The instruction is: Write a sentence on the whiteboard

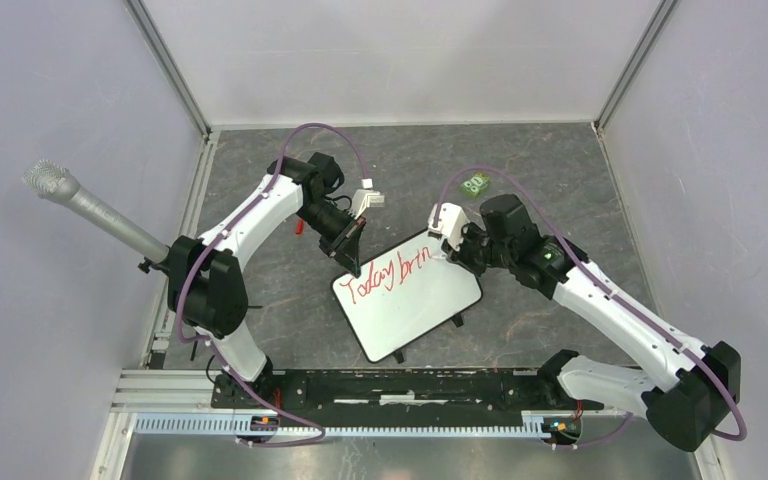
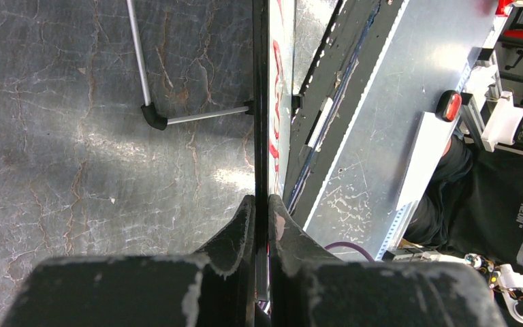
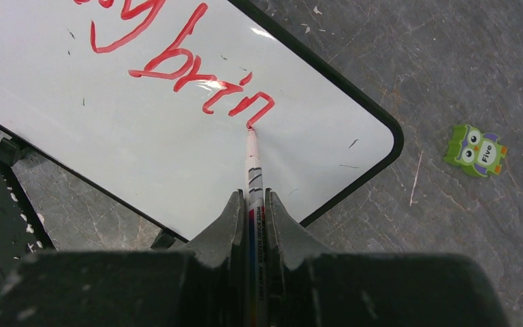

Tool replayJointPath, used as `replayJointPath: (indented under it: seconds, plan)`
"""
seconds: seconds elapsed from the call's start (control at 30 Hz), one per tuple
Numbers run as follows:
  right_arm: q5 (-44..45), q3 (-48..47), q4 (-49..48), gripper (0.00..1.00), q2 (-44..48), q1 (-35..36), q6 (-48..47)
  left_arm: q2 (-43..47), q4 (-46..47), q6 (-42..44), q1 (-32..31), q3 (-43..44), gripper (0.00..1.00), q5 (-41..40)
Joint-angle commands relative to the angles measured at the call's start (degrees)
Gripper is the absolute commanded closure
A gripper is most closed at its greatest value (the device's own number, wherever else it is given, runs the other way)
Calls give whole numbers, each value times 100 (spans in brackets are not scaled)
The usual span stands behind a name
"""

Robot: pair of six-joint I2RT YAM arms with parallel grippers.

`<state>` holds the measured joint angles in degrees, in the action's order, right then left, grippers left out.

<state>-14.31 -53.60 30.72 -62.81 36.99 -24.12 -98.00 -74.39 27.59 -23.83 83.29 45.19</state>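
Note:
The whiteboard [image 1: 415,305] lies slanted on the dark table between my arms. Red marker writing [image 1: 390,272] along its upper edge reads "Today brin"; the right wrist view shows the "brin" part [image 3: 197,75]. My left gripper [image 1: 350,252] is shut on the board's upper left edge; the left wrist view shows the board edge-on [image 2: 261,102] between the fingers [image 2: 262,204]. My right gripper [image 1: 452,245] is shut on a red-and-white marker pen [image 3: 252,170]. The pen's tip touches the board [image 3: 143,136] at the end of the last "n".
A small green owl tag [image 1: 476,184] lies on the table beyond the board's far corner, and shows in the right wrist view [image 3: 477,150]. A small red item [image 1: 299,228] lies under the left arm. A grey microphone [image 1: 90,210] sticks in from the left wall. The metal rail [image 1: 390,385] runs along the near edge.

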Motion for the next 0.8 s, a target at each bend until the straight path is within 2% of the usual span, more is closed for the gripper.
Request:
replayJointPath:
  seconds: [0.0,0.5,0.77]
  plan:
    - [61,-509,69,100,101,-66,21,-27,127,254,-37,-20,98,61]
    - [408,-581,-136,100,-174,-175,-40,-14,129,263,-37,-34,98,93]
    - [261,-568,-280,100,-233,-173,-27,-4,122,285,-41,-49,98,95]
